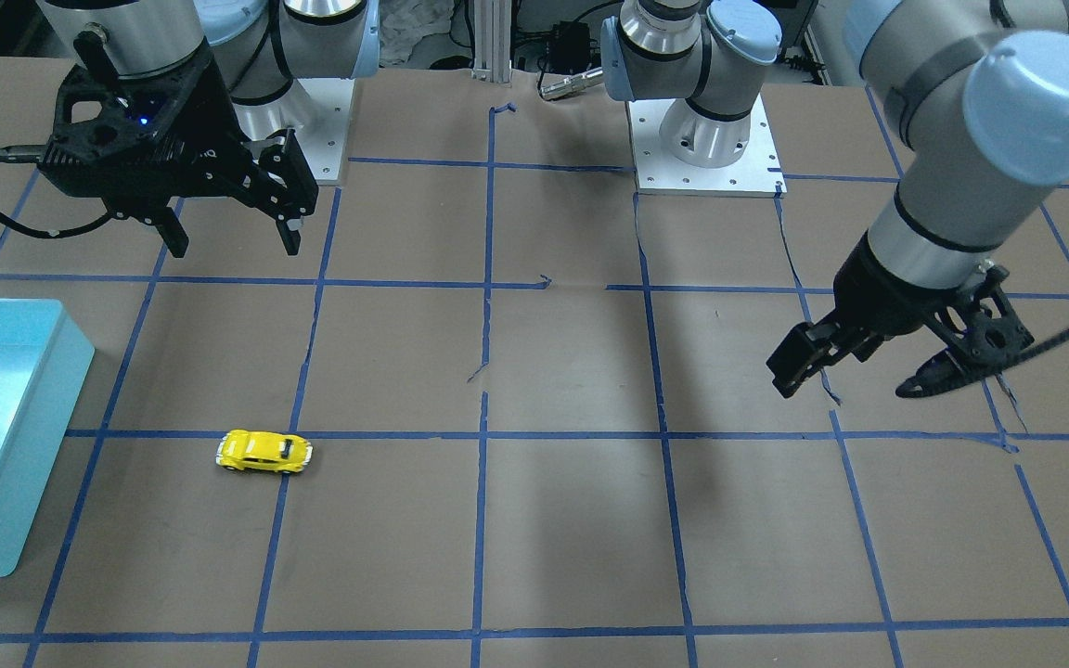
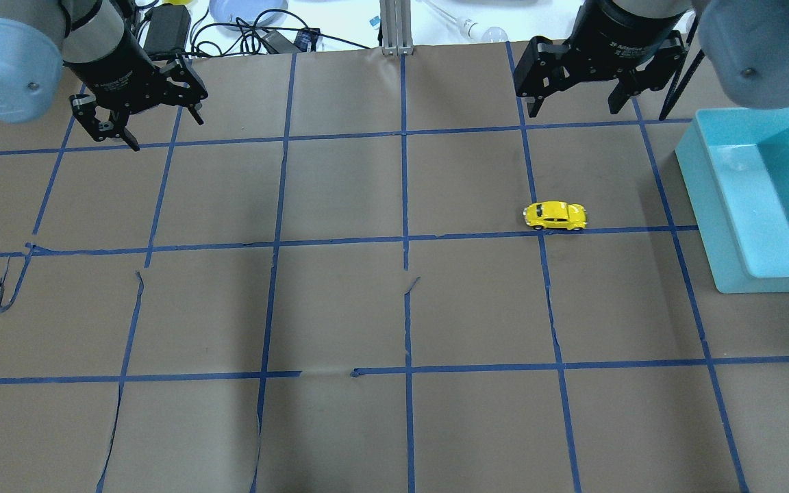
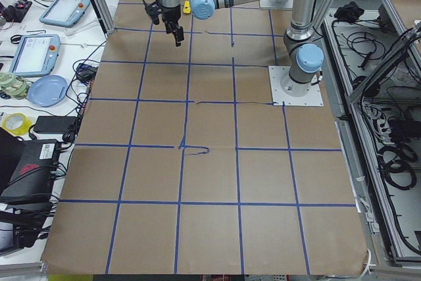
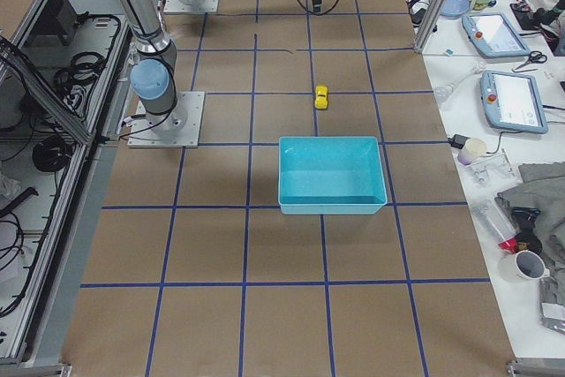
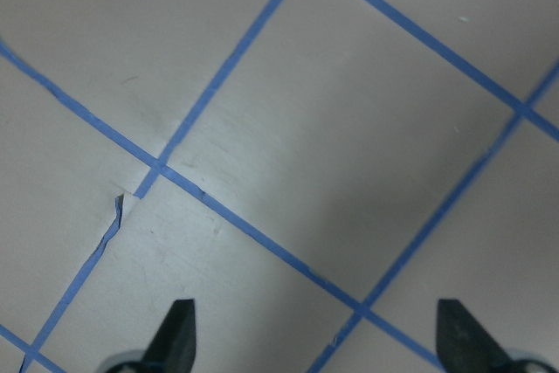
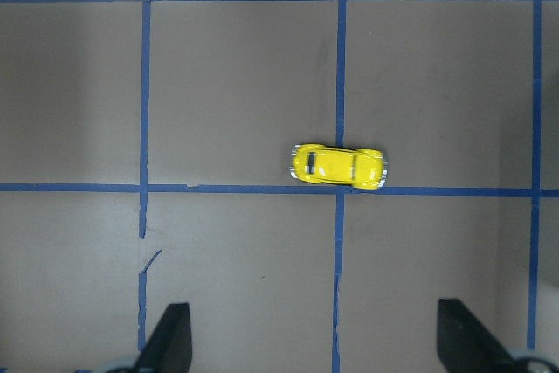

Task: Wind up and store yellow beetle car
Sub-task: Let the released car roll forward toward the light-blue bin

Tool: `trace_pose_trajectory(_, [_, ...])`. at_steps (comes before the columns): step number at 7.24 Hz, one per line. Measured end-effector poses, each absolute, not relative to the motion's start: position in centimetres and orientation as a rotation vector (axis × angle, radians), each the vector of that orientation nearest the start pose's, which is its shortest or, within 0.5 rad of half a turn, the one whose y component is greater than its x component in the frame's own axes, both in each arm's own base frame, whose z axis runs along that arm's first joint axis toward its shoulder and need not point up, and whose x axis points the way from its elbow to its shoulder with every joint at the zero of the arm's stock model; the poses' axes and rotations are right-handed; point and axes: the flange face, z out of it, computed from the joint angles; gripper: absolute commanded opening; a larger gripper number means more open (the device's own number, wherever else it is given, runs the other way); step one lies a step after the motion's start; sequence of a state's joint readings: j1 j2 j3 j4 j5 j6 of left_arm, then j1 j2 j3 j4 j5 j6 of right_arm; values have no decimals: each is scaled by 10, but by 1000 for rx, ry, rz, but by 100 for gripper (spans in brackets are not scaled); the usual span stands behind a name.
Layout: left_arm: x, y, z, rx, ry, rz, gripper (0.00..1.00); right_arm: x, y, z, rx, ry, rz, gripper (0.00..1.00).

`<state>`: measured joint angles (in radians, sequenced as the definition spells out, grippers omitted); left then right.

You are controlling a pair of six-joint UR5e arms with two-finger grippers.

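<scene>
In the front-facing view the yellow beetle car [image 1: 264, 452] sat on its wheels on the brown worktop [image 1: 572, 538], across a blue tape line [image 1: 488, 434], near the teal bin [image 1: 52, 408] but apart from it. The right end effector [image 1: 234, 243] hung well behind the car, fingers spread wide and holding nothing; the left end effector [image 1: 855, 380], far across the grid, was likewise spread and empty. Overhead, only paper and tape showed between the right end effector and the car. The left side view showed a tablet [image 3: 31, 54] and a blue plate [image 3: 47, 90] on the bench beside the worktop; the right side view showed the car just beyond the bin. The right wrist saw the car ahead of its fingertips; the left wrist saw only taped, torn paper
</scene>
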<state>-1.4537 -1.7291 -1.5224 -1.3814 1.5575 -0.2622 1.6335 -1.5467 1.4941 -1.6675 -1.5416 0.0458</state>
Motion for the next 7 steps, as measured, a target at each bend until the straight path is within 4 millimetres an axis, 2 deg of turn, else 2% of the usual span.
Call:
trace_pose_trajectory(1, [-74,-563,461,-493,3134,-125,100,168,-506,524,-30,3096,-228,100])
trace_pose_trajectory(3, [-76,-543,477,-416,3120,-87,100,168,-506,524,-32,3096,-228,100])
trace_pose_trajectory(5, [-81,-535,479,-265,3114,-65,100,168,-506,524,-32,3096,-228,100])
trace_pose_trajectory(7, [-106,-522,484,-135,3118,-53,100,168,-507,522,-93,3099,-221,100])
